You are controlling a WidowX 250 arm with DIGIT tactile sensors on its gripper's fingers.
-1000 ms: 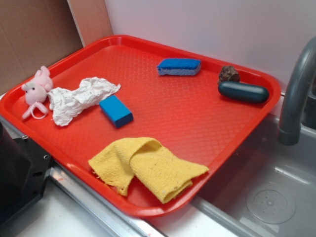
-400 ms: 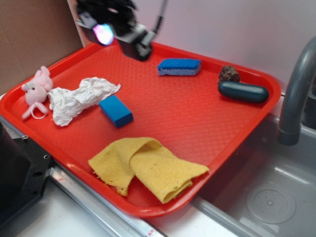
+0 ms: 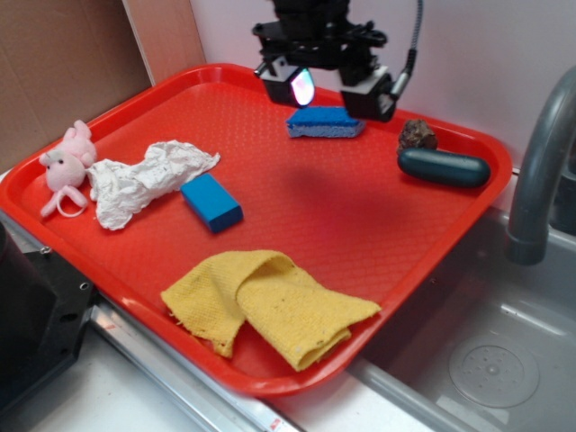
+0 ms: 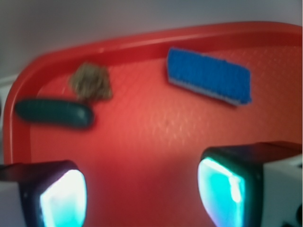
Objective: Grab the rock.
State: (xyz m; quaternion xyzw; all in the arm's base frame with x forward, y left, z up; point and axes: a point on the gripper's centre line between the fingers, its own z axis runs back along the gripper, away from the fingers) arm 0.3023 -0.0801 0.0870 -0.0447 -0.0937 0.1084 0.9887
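Note:
The rock (image 3: 418, 135) (image 4: 90, 82) is a small lumpy brown stone at the tray's far right corner, just behind a smooth dark teal oval (image 3: 444, 167) (image 4: 54, 113). My gripper (image 3: 328, 87) (image 4: 142, 196) hangs open above the far middle of the red tray (image 3: 108, 117), over the blue sponge (image 3: 326, 121) (image 4: 209, 75) and left of the rock. Its glowing pads (image 4: 63, 198) stand wide apart with only bare tray between them.
On the tray also lie a blue block (image 3: 211, 202), crumpled white paper (image 3: 144, 178), a pink plush bunny (image 3: 67, 166) and a yellow cloth (image 3: 268, 304). A grey faucet (image 3: 538, 171) and sink (image 3: 486, 360) sit at the right. A wall backs the tray.
The gripper came into view from the upper left and has moved right, now above the blue sponge. Nothing on the tray has shifted.

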